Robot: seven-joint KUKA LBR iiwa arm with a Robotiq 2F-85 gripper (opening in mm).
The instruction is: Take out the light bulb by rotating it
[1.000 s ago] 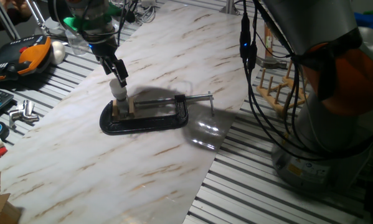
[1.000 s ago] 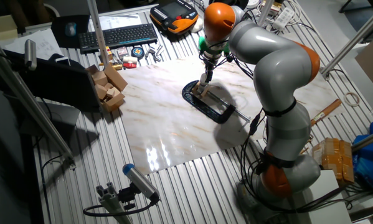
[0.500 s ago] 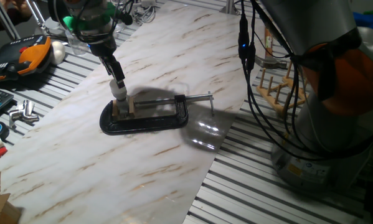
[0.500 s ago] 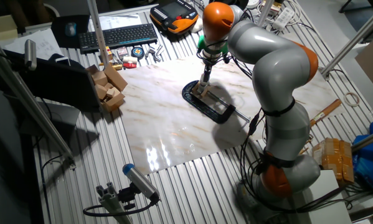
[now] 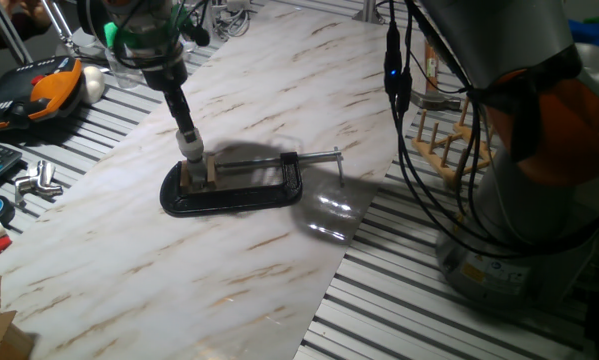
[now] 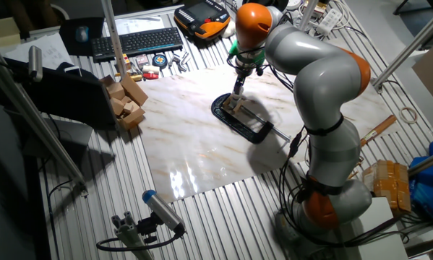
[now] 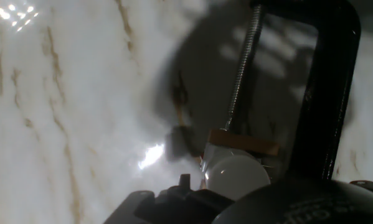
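Observation:
The light bulb (image 5: 193, 150), a small white globe, stands upright in a holder between wooden pads in a black C-clamp (image 5: 234, 190) lying on the marble board. My gripper (image 5: 190, 140) comes straight down onto it, with the fingers closed around its top. In the other fixed view the gripper (image 6: 236, 94) stands over the clamp (image 6: 243, 119). In the hand view the bulb (image 7: 235, 177) shows as a white dome at the bottom, beside the clamp frame (image 7: 326, 93) and its screw. The fingertips are hidden there.
An orange and black pendant (image 5: 44, 90) and a white egg-shaped ball (image 5: 94, 82) lie at the back left. A wooden peg rack (image 5: 444, 140) stands right of the board. A keyboard (image 6: 136, 42) and wooden blocks (image 6: 126, 101) sit off the board.
My gripper has turned about its vertical axis on the bulb, and the fingers are closer together than before. The clamp has not moved.

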